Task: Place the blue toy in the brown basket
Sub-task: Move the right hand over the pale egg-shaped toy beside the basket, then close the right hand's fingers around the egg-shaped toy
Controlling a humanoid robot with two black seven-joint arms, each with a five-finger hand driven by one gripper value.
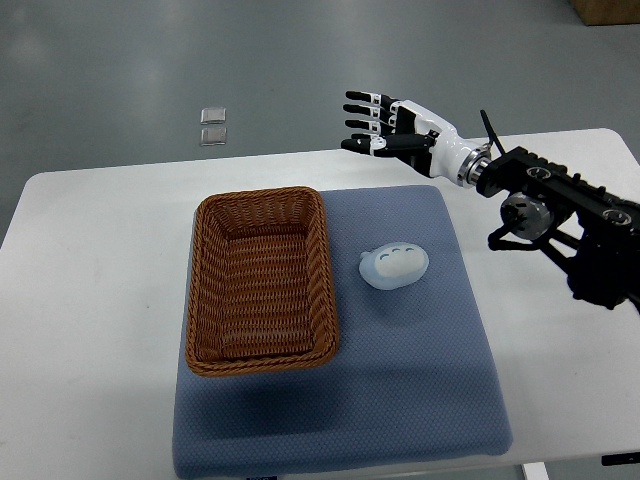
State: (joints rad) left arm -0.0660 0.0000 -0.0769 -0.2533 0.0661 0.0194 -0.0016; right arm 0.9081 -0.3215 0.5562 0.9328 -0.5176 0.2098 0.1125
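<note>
White table (90, 300) carries a blue mat (420, 380). Brown basket (262, 280) on its left part. Just right of it lies the blue toy (394, 265), pale, rounded. Farther back, well apart, right hand (385, 125) hovers, fingers spread, holding nothing.

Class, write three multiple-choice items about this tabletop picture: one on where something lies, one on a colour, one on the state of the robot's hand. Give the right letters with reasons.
1. Where is the blue toy?
A. in the basket
B. on the mat, right of the basket
C. in the hand

2. What colour is the mat?
A. blue
B. red
C. green

3. The right hand is
A. shut on the toy
B. open, holding nothing
C. inside the basket

Answers: 1 B, the toy lies beside the basket. 2 A, the mat is blue. 3 B, fingers are spread, apart from the toy.
</note>
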